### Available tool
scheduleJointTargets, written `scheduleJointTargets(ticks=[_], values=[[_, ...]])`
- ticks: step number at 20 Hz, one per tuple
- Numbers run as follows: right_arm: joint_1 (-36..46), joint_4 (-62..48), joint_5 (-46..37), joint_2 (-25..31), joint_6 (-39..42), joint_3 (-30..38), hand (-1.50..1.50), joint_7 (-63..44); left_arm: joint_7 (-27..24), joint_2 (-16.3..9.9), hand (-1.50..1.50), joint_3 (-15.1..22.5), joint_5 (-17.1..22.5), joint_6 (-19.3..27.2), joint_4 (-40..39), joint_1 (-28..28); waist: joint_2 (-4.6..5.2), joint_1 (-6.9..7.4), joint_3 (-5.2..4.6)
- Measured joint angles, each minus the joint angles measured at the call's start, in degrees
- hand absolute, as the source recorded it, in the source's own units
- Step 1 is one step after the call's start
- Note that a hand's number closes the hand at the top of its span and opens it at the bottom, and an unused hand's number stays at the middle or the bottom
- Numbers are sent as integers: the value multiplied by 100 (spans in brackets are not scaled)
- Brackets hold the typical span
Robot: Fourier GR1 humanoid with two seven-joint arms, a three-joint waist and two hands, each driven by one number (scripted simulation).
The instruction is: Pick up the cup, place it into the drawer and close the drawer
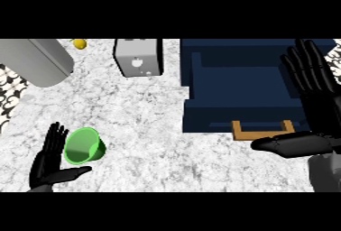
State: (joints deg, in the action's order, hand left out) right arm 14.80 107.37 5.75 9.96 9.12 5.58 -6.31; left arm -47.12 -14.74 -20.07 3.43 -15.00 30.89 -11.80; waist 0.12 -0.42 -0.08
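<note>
Left robot hand (50, 160) open — beside cup (84, 145)

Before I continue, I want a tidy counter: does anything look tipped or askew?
No. The green cup stands upright on the counter, mouth facing the view, beside the left robot hand. Nothing looks spilled.

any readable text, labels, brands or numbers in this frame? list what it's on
None readable.
Toaster: small pale marks on its front, no legible text.
Green cup: plain.
Blue drawer and its wooden handle: plain.
Grey cylinder, yellow object: no markings visible.
Patterned surface at the left edge: a black-and-white pattern, not lettering.
</note>
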Motion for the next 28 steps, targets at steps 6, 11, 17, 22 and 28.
scheduleJointTargets(ticks=[6, 11, 17, 22, 28], values=[[71, -48, 47, 43, 65, 52, -150, -29, -696, -125, -150, -56, -138, 128, -1206, -491, 11, -24, -5], [121, -1, 158, 144, 138, 162, -150, -115, -946, -142, -150, -39, -236, 218, -1615, -633, 12, -41, 11], [206, -46, 150, 131, 109, 163, -150, -162, -1052, -124, -150, -21, -306, 307, -1834, -829, 19, -48, 10], [80, -23, 138, 136, 169, 155, -150, -83, -1074, -45, -150, 6, -331, 242, -1910, -954, 25, -68, 7], [153, -61, 155, 141, 149, 170, -150, -155, -1013, 111, 150, 61, -294, -121, -1810, -1102, 35, -78, -12]])
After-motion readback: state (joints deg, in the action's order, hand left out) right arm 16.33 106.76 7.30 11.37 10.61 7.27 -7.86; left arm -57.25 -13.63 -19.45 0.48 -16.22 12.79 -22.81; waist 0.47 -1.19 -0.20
